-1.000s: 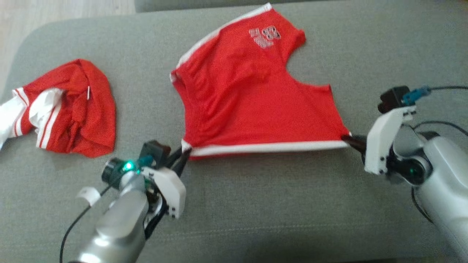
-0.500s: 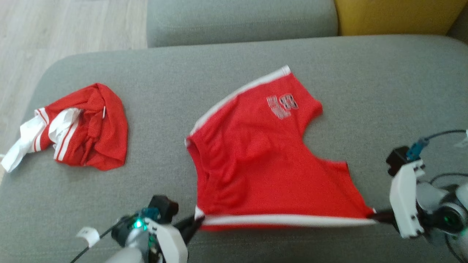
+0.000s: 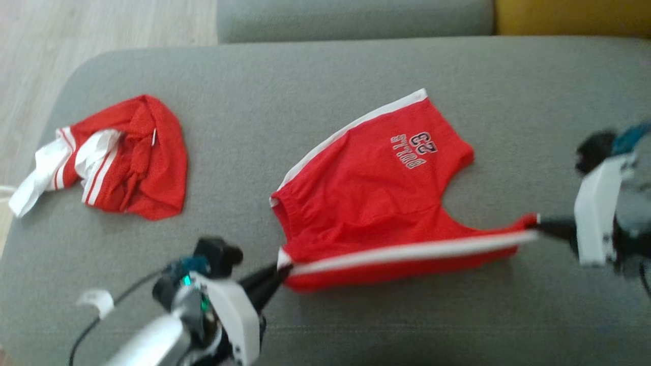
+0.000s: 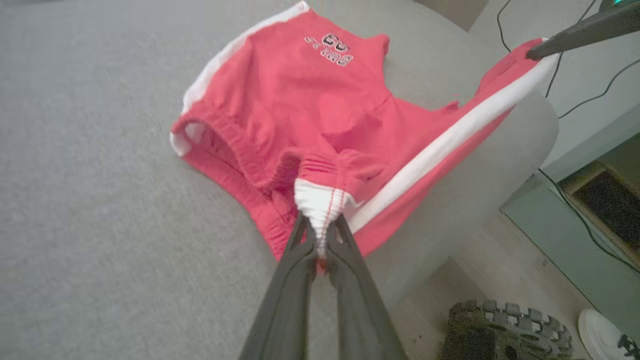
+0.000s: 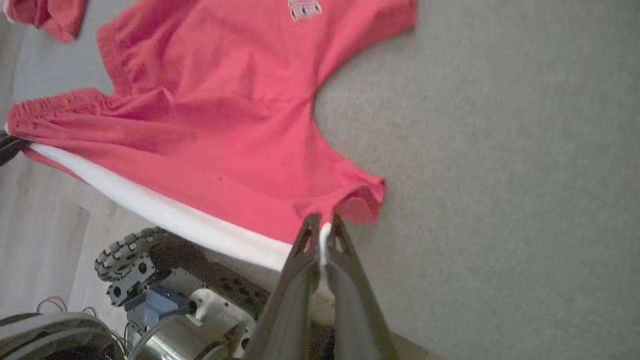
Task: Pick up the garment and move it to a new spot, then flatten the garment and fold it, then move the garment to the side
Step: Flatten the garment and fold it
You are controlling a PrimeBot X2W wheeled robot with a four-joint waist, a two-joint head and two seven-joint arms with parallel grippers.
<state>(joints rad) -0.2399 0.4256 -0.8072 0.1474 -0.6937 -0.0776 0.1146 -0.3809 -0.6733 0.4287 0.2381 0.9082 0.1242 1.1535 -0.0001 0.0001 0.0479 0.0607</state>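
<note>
A pair of red shorts [image 3: 376,198] with white side stripes and a printed number lies on the grey cushion [image 3: 325,76], its near edge lifted and stretched taut. My left gripper [image 3: 277,267] is shut on the waistband corner [image 4: 320,202]. At the leg-hem corner [image 5: 325,235], my right gripper [image 3: 539,226] is also shut on the fabric. The white stripe [image 3: 412,251] runs straight between the two grips. The far leg of the shorts [image 5: 280,75] rests flat on the cushion.
A second red and white garment [image 3: 119,157] lies crumpled at the cushion's left end. Wooden floor [image 3: 76,40] shows beyond the left edge. The robot's wheeled base [image 5: 150,280] and cables [image 4: 575,100] sit below the cushion's front edge.
Both grippers have raised the near stripe edge off the cushion, the right one higher. The head camera has shifted, so the whole scene sits differently.
</note>
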